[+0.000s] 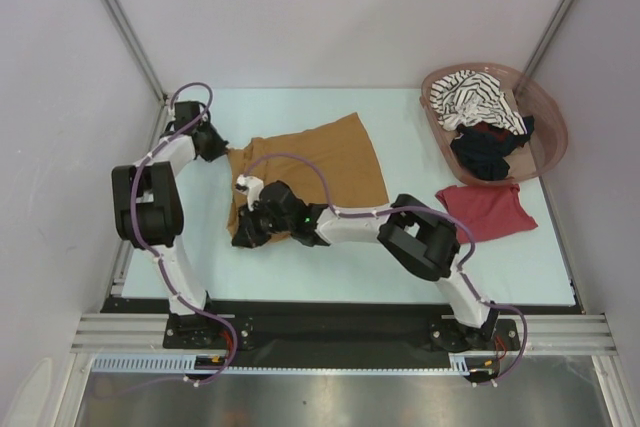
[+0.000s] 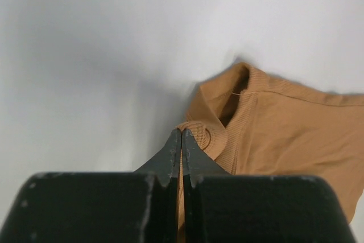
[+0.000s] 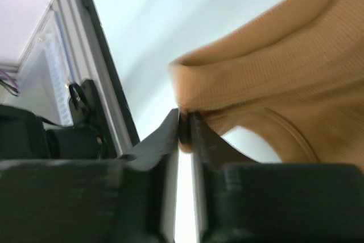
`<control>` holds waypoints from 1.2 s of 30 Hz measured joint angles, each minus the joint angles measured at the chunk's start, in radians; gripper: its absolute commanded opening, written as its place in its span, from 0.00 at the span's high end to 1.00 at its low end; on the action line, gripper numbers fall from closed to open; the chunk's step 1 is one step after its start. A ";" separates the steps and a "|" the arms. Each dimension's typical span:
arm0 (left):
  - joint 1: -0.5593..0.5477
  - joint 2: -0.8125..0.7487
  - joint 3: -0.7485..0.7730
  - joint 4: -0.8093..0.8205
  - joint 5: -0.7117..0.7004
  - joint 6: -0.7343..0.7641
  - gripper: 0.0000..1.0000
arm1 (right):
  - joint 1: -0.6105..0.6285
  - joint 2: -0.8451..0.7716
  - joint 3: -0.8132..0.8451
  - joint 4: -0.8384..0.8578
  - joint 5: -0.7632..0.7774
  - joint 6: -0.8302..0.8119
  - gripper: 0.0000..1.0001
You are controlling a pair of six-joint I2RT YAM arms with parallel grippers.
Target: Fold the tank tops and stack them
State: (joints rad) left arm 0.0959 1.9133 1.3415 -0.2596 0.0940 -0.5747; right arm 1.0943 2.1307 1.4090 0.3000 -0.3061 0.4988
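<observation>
The mustard-brown tank top [image 1: 320, 169] lies spread on the table's middle. My left gripper [image 1: 216, 147] is shut on its ribbed strap at the far left corner; in the left wrist view the cloth [image 2: 284, 135] is pinched between the closed tips [image 2: 181, 135]. My right gripper [image 1: 248, 232] is shut on the near left edge; in the right wrist view the cloth [image 3: 273, 78] hangs from the tips [image 3: 185, 126], lifted off the table. A dark red tank top [image 1: 487, 210] lies folded at the right. The striped top [image 1: 478, 97] and the black top [image 1: 488, 150] lie in the basket.
The pinkish-brown oval basket [image 1: 552, 127] stands at the far right corner. Grey walls and metal posts enclose the table. The right arm [image 1: 400, 227] stretches across the near middle of the table. The black front rail [image 1: 330, 332] runs along the near edge.
</observation>
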 measured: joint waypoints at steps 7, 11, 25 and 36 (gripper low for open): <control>0.079 0.076 0.005 -0.015 0.032 -0.003 0.18 | 0.027 0.106 0.173 -0.090 -0.081 -0.039 0.23; 0.124 0.029 -0.056 0.002 0.006 -0.011 0.16 | 0.014 0.067 0.105 -0.098 -0.103 -0.043 0.31; -0.011 -0.113 -0.092 -0.008 -0.008 0.027 0.26 | -0.343 -0.454 -0.380 -0.247 0.143 -0.027 0.53; -0.027 -0.109 -0.090 -0.023 0.001 0.035 0.29 | -0.444 -0.547 -0.514 -0.443 0.414 -0.017 0.55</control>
State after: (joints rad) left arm 0.0689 1.8046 1.2514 -0.2829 0.0952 -0.5400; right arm 0.6498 1.5837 0.8951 -0.1425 0.1081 0.4816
